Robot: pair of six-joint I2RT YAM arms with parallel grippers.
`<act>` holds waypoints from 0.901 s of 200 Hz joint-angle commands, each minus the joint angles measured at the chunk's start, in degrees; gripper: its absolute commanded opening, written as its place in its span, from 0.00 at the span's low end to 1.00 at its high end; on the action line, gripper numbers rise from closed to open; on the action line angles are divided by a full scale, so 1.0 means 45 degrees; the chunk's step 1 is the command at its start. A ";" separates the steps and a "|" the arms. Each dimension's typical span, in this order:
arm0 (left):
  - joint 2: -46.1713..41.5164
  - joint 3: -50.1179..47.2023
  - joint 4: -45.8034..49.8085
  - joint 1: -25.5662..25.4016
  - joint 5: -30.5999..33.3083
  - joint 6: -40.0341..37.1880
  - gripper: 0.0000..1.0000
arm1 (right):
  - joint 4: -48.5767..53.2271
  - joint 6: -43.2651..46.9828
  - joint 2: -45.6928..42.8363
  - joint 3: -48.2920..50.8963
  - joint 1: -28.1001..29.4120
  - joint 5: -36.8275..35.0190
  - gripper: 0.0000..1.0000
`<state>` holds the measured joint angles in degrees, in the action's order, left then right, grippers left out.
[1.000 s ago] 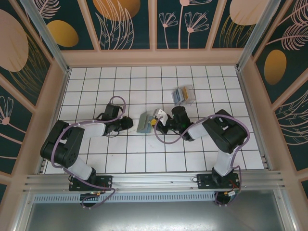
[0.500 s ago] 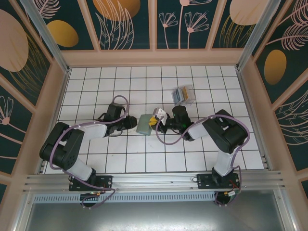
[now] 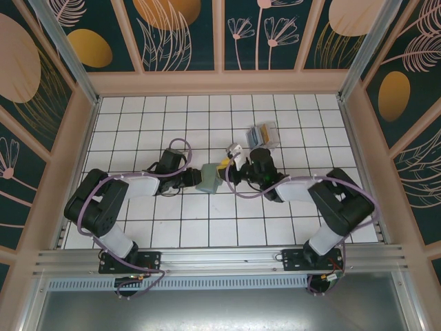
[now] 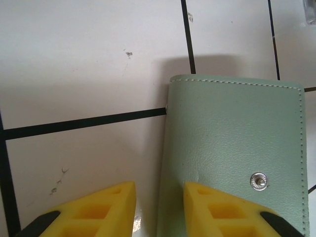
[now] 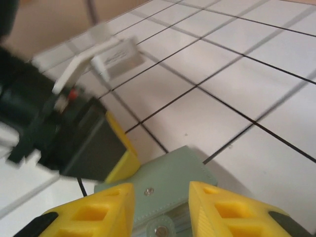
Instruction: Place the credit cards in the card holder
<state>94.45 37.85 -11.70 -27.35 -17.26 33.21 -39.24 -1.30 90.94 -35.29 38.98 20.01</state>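
we see the card holder (image 3: 209,179) lying on the white tiled table (image 3: 138,124) about mid-table, hemmed in from both sides. the left gripper (image 3: 195,178) is at its left edge and the right gripper (image 3: 226,171) at its right edge, the two facing each other across it. the credit cards (image 3: 262,135) stand bunched in a clear stand, well apart from the holder, farther back and to the right, beyond the right gripper. purple cables (image 3: 169,146) loop over both arms.

from above, the holder's long axis runs roughly from the near edge toward the back wall, leaning slightly. in the left wrist view its sage-green outer face is up, with a stitched edge and a metal snap (image 4: 257,180).

the left gripper's jaws are parted. one yellow finger (image 4: 222,210) is over the holder's face, the other over bare tile, and the holder's edge is in the gap.

in the right wrist view the right gripper (image 5: 162,212) also has its jaws apart. the holder (image 5: 173,177) lies just past the gap, and a yellow finger of the left gripper is at its far edge.
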 commanded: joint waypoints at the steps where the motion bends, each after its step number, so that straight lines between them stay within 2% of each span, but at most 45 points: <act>1: 0.0011 0.0223 -0.0012 -0.0113 0.0126 -0.0017 0.34 | 0.2641 -0.4467 -0.0933 -0.0400 0.0474 -0.2415 0.35; 17: -0.0062 0.0314 0.0197 -0.0113 0.0227 -0.0195 0.34 | 0.4476 -0.6628 -0.1011 -0.0595 0.0611 -0.3059 0.35; 26: -0.0091 0.0395 0.0400 -0.0113 0.0382 -0.0296 0.35 | 0.6388 -0.8647 -0.0720 -0.1094 0.0438 -0.3457 0.35; 31: -0.0107 0.0468 0.0544 -0.0113 0.0458 -0.0355 0.35 | 0.7520 -0.9484 -0.0469 -0.1474 0.0269 -0.3168 0.35; 41: -0.0092 0.0589 0.0784 -0.0113 0.0547 -0.0445 0.35 | 0.8348 -1.0111 -0.0127 -0.1877 0.0343 -0.2244 0.34; 54: -0.0015 0.0697 0.0981 -0.0113 0.0552 -0.0508 0.36 | 0.8843 -1.0574 -0.0263 -0.2078 0.0985 -0.2328 0.34; 65: 0.0062 0.0762 0.1099 -0.0113 0.0569 -0.0536 0.36 | 0.9628 -0.9987 -0.0212 -0.2589 0.1470 -0.2982 0.36; 76: 0.0118 0.0779 0.1126 -0.0110 0.0636 -0.0525 0.36 | 1.0271 -0.8344 0.0111 -0.3215 0.1819 -0.3784 0.37; 90: 0.0157 0.0728 0.1044 -0.0113 0.0803 -0.0411 0.35 | 1.0095 -0.5857 0.0599 -0.3236 0.2106 -0.5169 0.38; 101: 0.0181 0.0720 0.1000 -0.0112 0.0788 -0.0388 0.35 | 0.9912 -0.4206 0.0996 -0.3284 0.2102 -0.5626 0.39; 115: 0.0187 0.0772 0.1075 -0.0113 0.0673 -0.0361 0.35 | 0.9938 -0.3324 0.1416 -0.3638 0.2099 -0.6408 0.40; 133: 0.0143 0.0770 0.1097 -0.0113 0.0646 -0.0384 0.35 | 0.9645 -0.2721 0.1804 -0.4100 0.2099 -0.6435 0.41; 180: 0.0151 0.0750 0.0922 -0.0113 0.0567 -0.0232 0.35 | 0.8770 -0.2144 0.2439 -0.4439 0.2241 -0.5212 0.46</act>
<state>94.48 40.21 -8.27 -27.44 -14.68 32.34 2.46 -14.81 101.23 -54.11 48.56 -4.78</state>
